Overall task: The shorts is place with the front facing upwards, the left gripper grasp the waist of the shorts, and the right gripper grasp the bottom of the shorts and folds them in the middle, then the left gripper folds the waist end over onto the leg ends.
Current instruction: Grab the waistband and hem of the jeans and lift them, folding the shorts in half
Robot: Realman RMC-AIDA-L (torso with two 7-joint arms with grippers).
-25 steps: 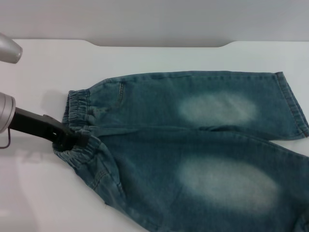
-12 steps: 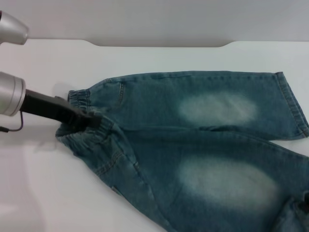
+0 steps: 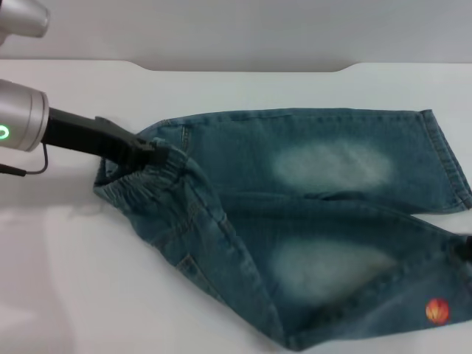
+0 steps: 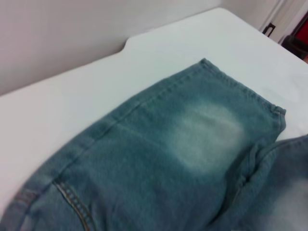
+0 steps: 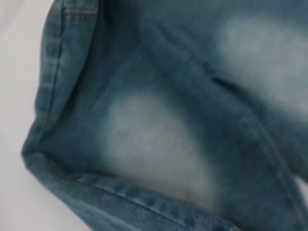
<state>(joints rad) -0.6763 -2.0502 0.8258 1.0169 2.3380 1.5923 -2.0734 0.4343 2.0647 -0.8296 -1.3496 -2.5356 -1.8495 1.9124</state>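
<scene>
The denim shorts (image 3: 310,221) lie front up on the white surface (image 3: 243,88), with a pale faded patch on each leg. The step in hand is the lengthwise fold, near leg going over far leg. The left tool (image 3: 147,153), on the arm with the green wrist light, is clamped on the waist (image 3: 151,177), and the ruffled elastic band is bunched up and raised off the surface at that end. The near edge of the shorts is turned up and over, so a strip of the reverse side shows, with an orange print (image 3: 436,311) near the near leg's cuff.

The right tool (image 3: 466,249) is only a dark sliver at the edge of the head view, at the bottom of the shorts; whether it grips cannot be told. Its wrist camera looks closely at the stitched hem (image 5: 120,192) and a faded patch.

The far leg (image 4: 192,130) rests flat, its cuff undisturbed. By my reading the fold is about half made. The next move calls for both tools to carry their ends across together, toward the far edge, keeping the cloth taut so the two legs stack evenly before any release.
</scene>
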